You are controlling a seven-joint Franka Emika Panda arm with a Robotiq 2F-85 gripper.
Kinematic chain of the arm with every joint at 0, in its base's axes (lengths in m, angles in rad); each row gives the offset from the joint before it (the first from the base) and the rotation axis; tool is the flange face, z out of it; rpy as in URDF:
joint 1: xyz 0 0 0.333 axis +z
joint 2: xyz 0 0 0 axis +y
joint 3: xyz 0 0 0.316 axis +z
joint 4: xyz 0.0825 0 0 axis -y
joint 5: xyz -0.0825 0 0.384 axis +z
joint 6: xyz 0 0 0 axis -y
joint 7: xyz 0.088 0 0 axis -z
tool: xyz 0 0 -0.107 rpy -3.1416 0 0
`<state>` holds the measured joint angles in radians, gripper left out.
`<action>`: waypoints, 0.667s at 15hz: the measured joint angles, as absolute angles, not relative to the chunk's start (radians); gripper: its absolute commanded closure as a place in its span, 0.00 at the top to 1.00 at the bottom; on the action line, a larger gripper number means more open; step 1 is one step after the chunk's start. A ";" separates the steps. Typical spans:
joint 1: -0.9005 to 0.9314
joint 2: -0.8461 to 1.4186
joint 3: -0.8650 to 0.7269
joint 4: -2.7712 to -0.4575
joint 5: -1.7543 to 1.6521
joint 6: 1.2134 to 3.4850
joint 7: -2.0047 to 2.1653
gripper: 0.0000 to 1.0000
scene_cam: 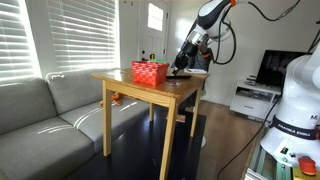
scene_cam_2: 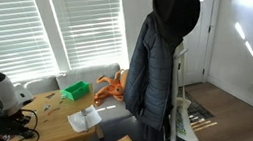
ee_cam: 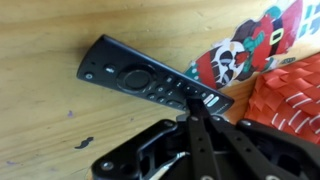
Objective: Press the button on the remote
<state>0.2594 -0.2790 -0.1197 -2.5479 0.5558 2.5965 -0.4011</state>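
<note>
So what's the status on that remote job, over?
Gripper shut, fingers together. Remote flat on wooden table, gripper tip by its small buttons. Red basket, patterned cloth alongside, not blocking.

In the wrist view, the bare wood of the table [ee_cam: 50, 110] lies open along the remote [ee_cam: 150, 80] and past its round-pad end (only a small dark speck [ee_cam: 85, 142] lies there). The other end is crowded: a skull-print sheet [ee_cam: 240, 55] and the red basket [ee_cam: 290, 105] sit close beside the gripper [ee_cam: 194, 117].
</note>
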 measured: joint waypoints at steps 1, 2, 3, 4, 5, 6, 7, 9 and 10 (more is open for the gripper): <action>0.259 -0.279 -0.120 -2.548 0.559 2.597 -0.402 0.00; 0.259 -0.278 -0.120 -2.548 0.566 2.597 -0.405 0.00; 0.259 -0.277 -0.120 -2.548 0.577 2.597 -0.410 0.00; 0.259 -0.276 -0.120 -2.548 0.589 2.597 -0.417 0.00; 0.259 -0.275 -0.120 -2.548 0.601 2.597 -0.425 0.00; 0.259 -0.274 -0.119 -2.548 0.611 2.597 -0.431 0.00; 0.259 -0.273 -0.119 -2.548 0.620 2.597 -0.437 0.00; 0.259 -0.273 -0.118 -2.548 0.626 2.597 -0.443 0.00; 0.259 -0.273 -0.118 -2.547 0.626 2.597 -0.443 0.00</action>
<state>0.2587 -0.2734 -0.1181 -2.5473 0.6261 2.5965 -0.4426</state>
